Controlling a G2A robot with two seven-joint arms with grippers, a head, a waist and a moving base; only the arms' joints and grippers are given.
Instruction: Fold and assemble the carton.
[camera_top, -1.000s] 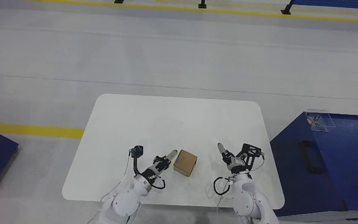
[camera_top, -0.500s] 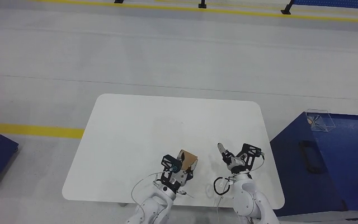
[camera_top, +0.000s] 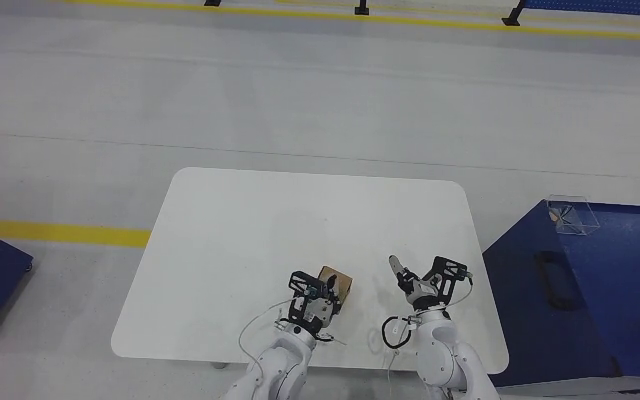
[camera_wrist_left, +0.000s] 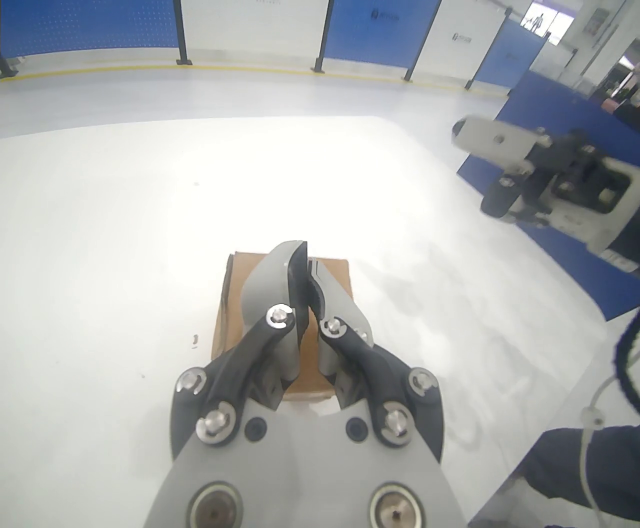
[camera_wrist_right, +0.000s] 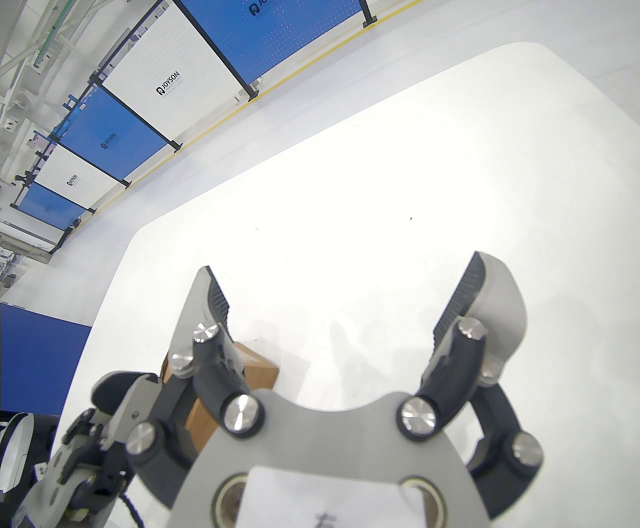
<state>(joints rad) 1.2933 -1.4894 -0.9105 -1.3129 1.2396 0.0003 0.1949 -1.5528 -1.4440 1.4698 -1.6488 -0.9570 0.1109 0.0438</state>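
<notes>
Brown carton (camera_top: 340, 281) sits near the bench's (camera_top: 300, 210) front edge. Left gripper (camera_wrist_left: 306, 260): fingers closed on nothing, tips over the carton top, probably to press a flap flat. Right gripper (camera_wrist_right: 345, 280): fingers spread wide, empty, beside the carton, likely on standby.

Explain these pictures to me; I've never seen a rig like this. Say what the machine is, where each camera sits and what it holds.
This is a robot with two arms at a white table. One picture looks down from a camera above the arms; the other two come from a camera on each wrist, so each shows that arm's own jaws up close. On the table, near the robot's edge, lies a small brown carton. The left arm has its jaws shut, tips together over the carton's top; whether they press on it I cannot tell. The right arm is beside the carton, apart from it, jaws wide open and holding nothing.
</notes>
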